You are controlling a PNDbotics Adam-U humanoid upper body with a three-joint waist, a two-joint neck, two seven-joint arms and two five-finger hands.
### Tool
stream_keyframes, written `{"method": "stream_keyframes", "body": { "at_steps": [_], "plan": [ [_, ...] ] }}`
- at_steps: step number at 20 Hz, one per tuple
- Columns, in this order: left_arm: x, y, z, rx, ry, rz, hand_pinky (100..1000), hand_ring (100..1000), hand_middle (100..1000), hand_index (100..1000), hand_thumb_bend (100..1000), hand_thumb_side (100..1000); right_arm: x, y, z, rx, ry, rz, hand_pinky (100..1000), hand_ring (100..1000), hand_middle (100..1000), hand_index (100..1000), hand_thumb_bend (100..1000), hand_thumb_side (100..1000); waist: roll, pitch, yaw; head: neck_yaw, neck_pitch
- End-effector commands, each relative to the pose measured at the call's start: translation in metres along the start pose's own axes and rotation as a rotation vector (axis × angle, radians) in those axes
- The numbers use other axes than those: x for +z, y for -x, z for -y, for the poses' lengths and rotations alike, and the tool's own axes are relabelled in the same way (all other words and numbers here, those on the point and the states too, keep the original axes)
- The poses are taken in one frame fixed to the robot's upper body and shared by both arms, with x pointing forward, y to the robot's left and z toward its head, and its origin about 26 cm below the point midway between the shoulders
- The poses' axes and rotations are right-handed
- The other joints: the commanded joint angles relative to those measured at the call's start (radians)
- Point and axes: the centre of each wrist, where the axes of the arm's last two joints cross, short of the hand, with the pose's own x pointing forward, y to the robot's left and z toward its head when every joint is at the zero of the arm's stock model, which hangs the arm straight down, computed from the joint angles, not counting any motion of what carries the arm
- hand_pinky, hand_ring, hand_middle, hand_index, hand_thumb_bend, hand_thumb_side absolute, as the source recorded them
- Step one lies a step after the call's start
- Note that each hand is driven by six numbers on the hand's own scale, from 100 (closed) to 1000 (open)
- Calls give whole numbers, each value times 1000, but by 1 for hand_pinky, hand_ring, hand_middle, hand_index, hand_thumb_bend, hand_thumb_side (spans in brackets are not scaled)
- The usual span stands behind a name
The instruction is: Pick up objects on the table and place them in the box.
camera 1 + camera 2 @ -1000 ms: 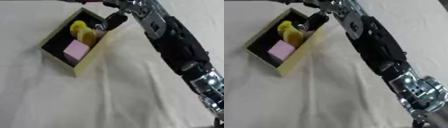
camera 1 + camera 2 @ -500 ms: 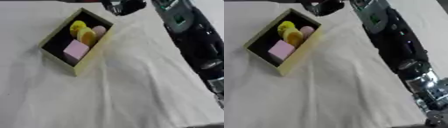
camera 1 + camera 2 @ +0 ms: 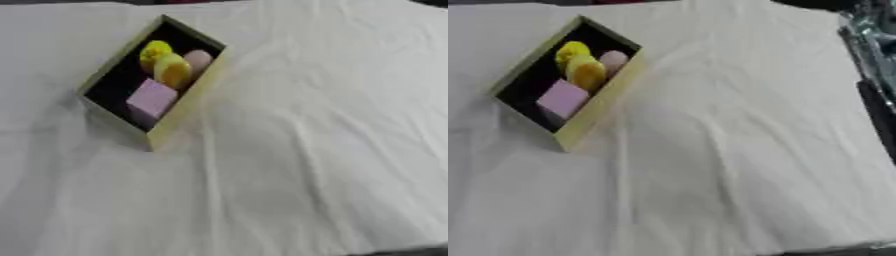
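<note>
Table surface, as I see it from the head camera.
Table (image 3: 332,150) covered in a creased white cloth (image 3: 289,200); one olive-walled box (image 3: 179,112) lies on it at upper left, set askew to the view; I see nothing else resting directly on the cloth.

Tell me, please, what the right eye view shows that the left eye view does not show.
Only the right eye view shows part of the robot's right arm, dark, along the right edge; no hand is visible. Only the left eye view shows more bare white cloth on the left side of the box. Both views share the box at upper left, which holds two yellow pieces, a pale pink piece and a lilac block.
</note>
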Motion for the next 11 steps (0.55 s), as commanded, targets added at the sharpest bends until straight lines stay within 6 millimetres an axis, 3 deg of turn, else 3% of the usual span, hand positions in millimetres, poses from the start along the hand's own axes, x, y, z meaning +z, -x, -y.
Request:
{"method": "stream_keyframes", "body": {
  "at_steps": [1, 9, 11],
  "plan": [
    [-5, -5, -6, -19, -20, 36, 732, 770, 725, 876, 203, 494, 2, -7, 13, -41, 122, 75, 904, 960, 780, 880, 100, 392, 5, -18, -3, 17, -11],
    [-7, -6, -3, -15, -51, 76, 733, 771, 729, 879, 218, 491, 13, 0, 6, -3, 213, 215, 899, 947, 805, 886, 100, 347, 24, -5, -9, 32, -22],
    [-9, -7, 0, 0, -52, 96, 730, 769, 732, 881, 235, 488, 17, 2, 1, -26, 249, 225, 905, 941, 805, 882, 100, 405, 26, -3, -12, 36, -21]
  ]
}}
